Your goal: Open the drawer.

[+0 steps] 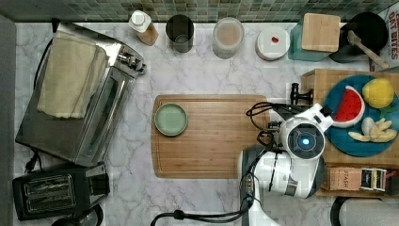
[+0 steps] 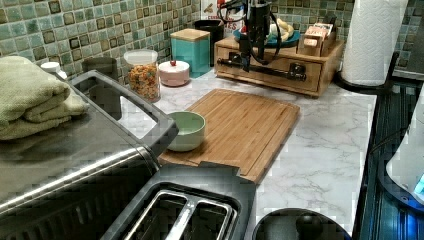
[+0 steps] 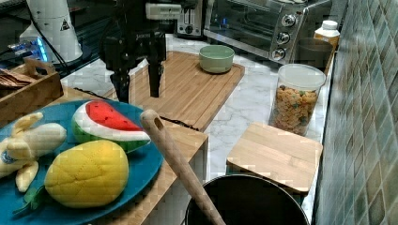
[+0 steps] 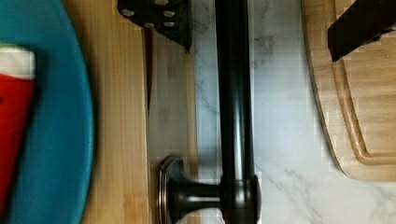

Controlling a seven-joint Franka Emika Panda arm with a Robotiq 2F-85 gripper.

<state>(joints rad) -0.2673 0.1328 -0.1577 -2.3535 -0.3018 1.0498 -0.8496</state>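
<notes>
Hovering over the drawer's bar handle (image 4: 235, 93): gripper (image 3: 137, 84) points down with fingers spread wide, one each side of the black bar, not touching it in the wrist view, holding nothing.

Drawer (image 2: 272, 72) sits in a low wooden box at the back of the counter in the left view, front flush with the box. In the top view, the box is at the top view's right, mostly covered by the arm and plate.

Around it:
- Bamboo cutting board (image 1: 209, 136) lies flat on the marble, just in front of the drawer; its edge is near the handle in the wrist view.
- Green bowl (image 1: 171, 119) rests on the board, well apart from the gripper. Looks empty.
- Blue plate (image 1: 371, 146) on top of the box carries a toy watermelon slice (image 1: 350, 106), a yellow toy fruit (image 1: 378, 92) and a toy banana (image 1: 376, 132).
- Small wooden tray (image 1: 357, 179) with packets sits beside the plate.
- Clear jar (image 2: 144, 75) holds cereal; pink lidded dish (image 2: 173, 72) and teal canister with square wooden lid (image 2: 190, 47) stand next to it.
- Black pot (image 3: 244, 201) with a wooden spoon (image 3: 176, 159) leaning out.
- Toaster oven (image 1: 77, 99) has a folded green towel (image 1: 70, 77) on top; slot toaster (image 1: 51, 190) is beside it.
- Paper towel roll (image 2: 372, 40) stands just beside the box in the left view.
</notes>
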